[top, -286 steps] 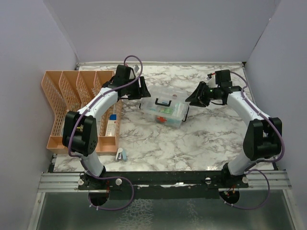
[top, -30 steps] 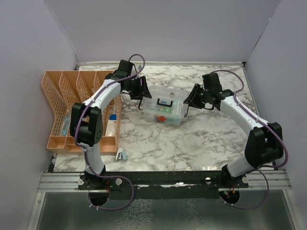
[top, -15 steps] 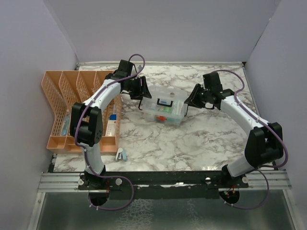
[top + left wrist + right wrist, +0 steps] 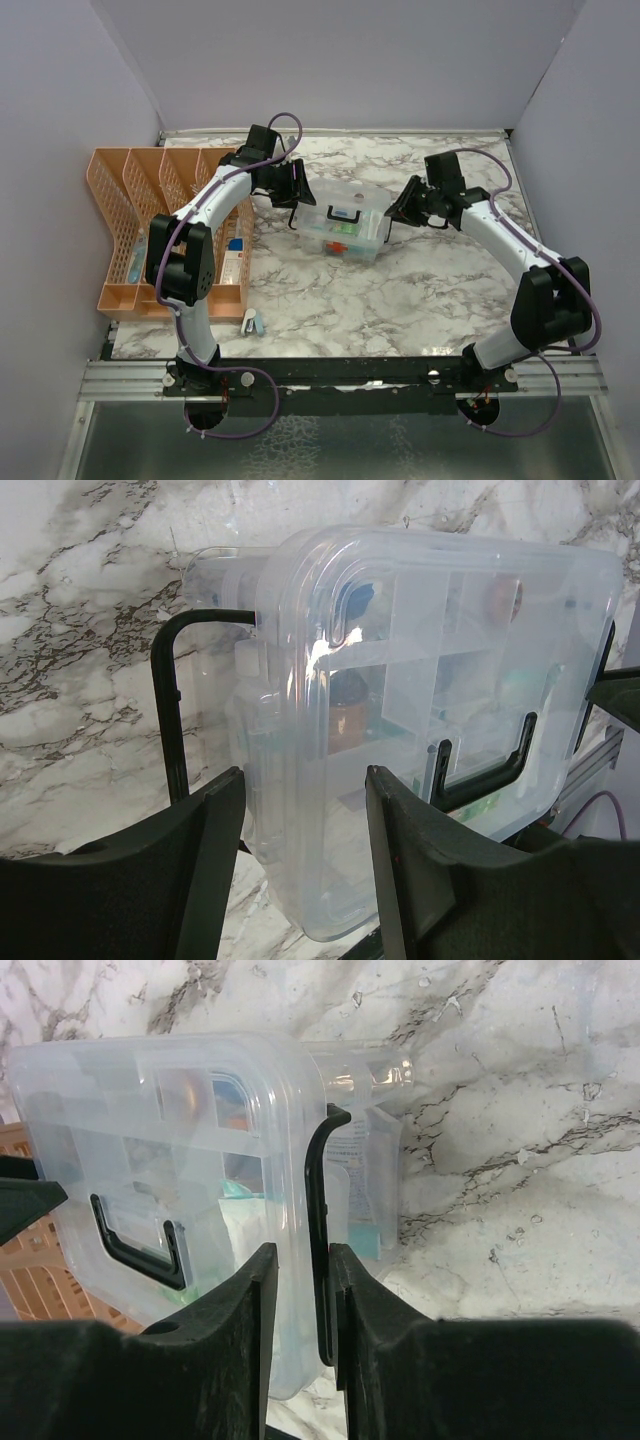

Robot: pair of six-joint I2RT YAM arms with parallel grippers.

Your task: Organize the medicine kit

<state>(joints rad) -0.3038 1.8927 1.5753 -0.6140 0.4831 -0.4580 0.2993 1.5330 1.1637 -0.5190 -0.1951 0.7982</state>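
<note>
The medicine kit, a clear box with a black handle on its clear lid, lies mid-table. My left gripper is at its left end. In the left wrist view the kit fills the frame, and my left gripper is open, its jaws straddling the kit's end corner. The black left clip stands swung out from the box. My right gripper is at the kit's right end. In the right wrist view my right gripper is partly open around the black right clip and the lid's edge.
An orange lattice organizer with a few packets stands along the left wall. A small white and blue item lies near the table's front edge. Grey walls enclose the left, back and right.
Since 9.5 s ago both grippers have closed in on the kit's two ends. Over the last second hardly anything has moved.
</note>
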